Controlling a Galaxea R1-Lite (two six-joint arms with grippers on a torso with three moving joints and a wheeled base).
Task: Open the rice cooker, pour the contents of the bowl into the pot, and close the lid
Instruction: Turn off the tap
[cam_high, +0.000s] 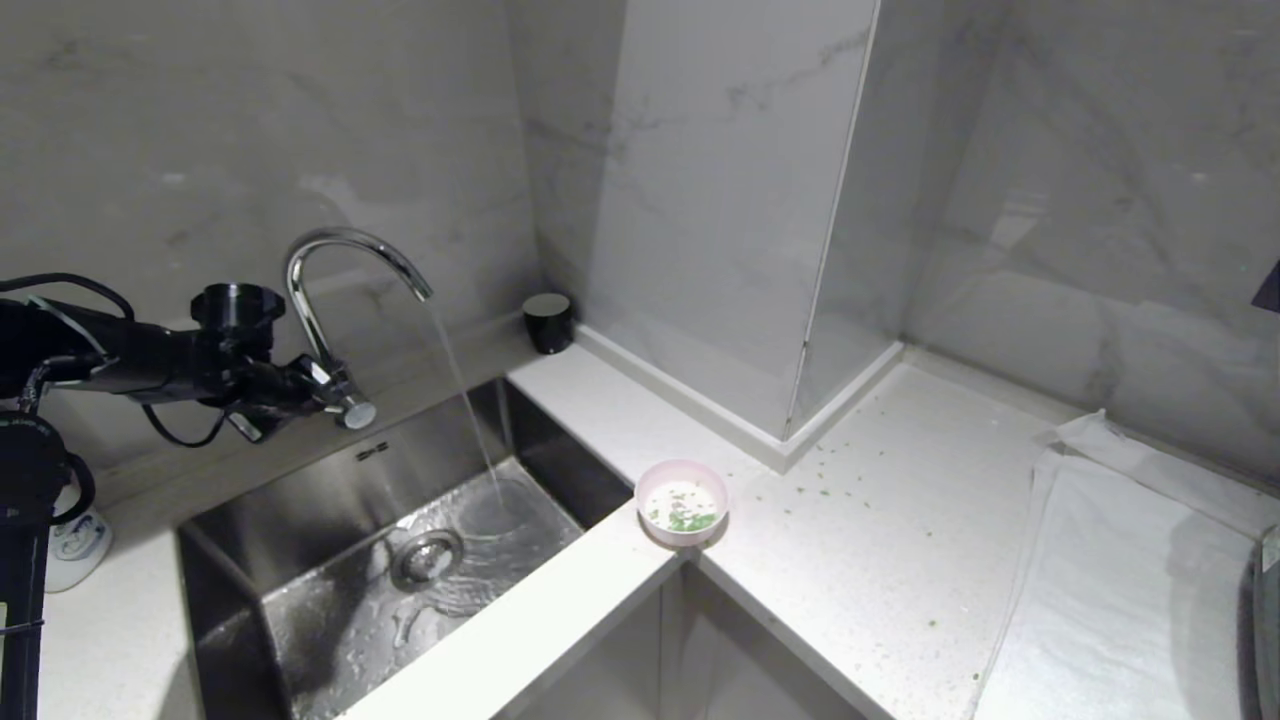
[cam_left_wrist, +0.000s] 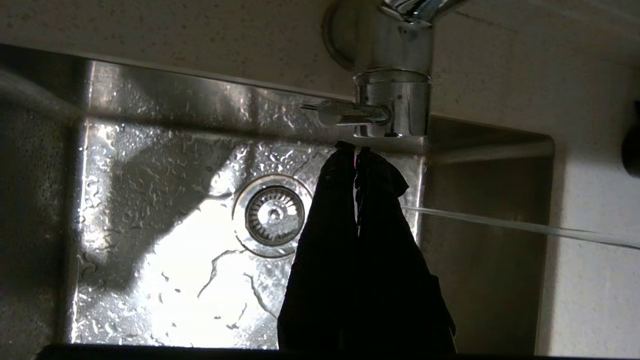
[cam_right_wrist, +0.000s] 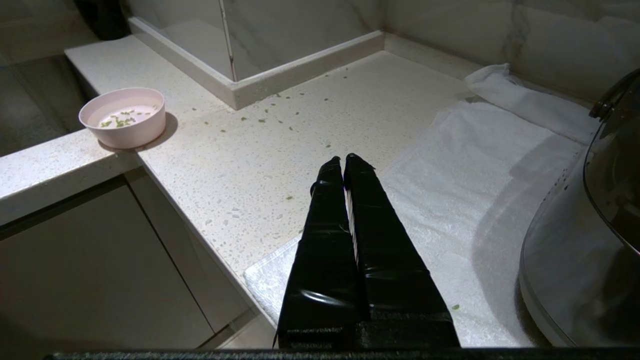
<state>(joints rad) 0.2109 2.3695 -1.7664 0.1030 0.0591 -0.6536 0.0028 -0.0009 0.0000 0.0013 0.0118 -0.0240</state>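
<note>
**Entry: sink corner, tap running**

- Left gripper (cam_high: 345, 408): fingers clenched, nothing btwn them; tips at the tap lever (cam_left_wrist: 345, 113), just under it in the left wrist view. Contact w/ lever: can't tell.
- Tap (cam_high: 345, 250): water (cam_high: 470, 410) streaming into the steel sink (cam_high: 300, 520), landing at approx 2 o'clock of the drain (cam_high: 428, 556); basin wet.
- Right gripper (cam_right_wrist: 344, 159): fingers clenched, empty; parked over the table (cam_high: 880, 520) edge, near the white towel (cam_right_wrist: 475, 165).
- Bowl (cam_high: 682, 501): pale pink, upright on table corner beside the sink, at 3 o'clock of the drain. Untouched by either arm.
- Contents (cam_high: 690, 518): a few green bits left inside; more green bits scattered on table at approx 2 o'clock of bowl.
- Rice cooker (cam_right_wrist: 590, 240): only a dark rounded edge shows, on the towel, well apart from bowl at its 3–4 o'clock. Lid, pot: not readable from here.
- Black cup (cam_high: 549, 322): by the wall, 12 o'clock of sink.

**Step in hand (judged):** tap work w/ left arm, prob. shutting water off; not one of the task's named steps.

**Next move calls for:** closed tips nudging the lever until flow stops, then left arm clear of the sink; bowl pickup needs fingers released first, rim grip, kept level
</note>
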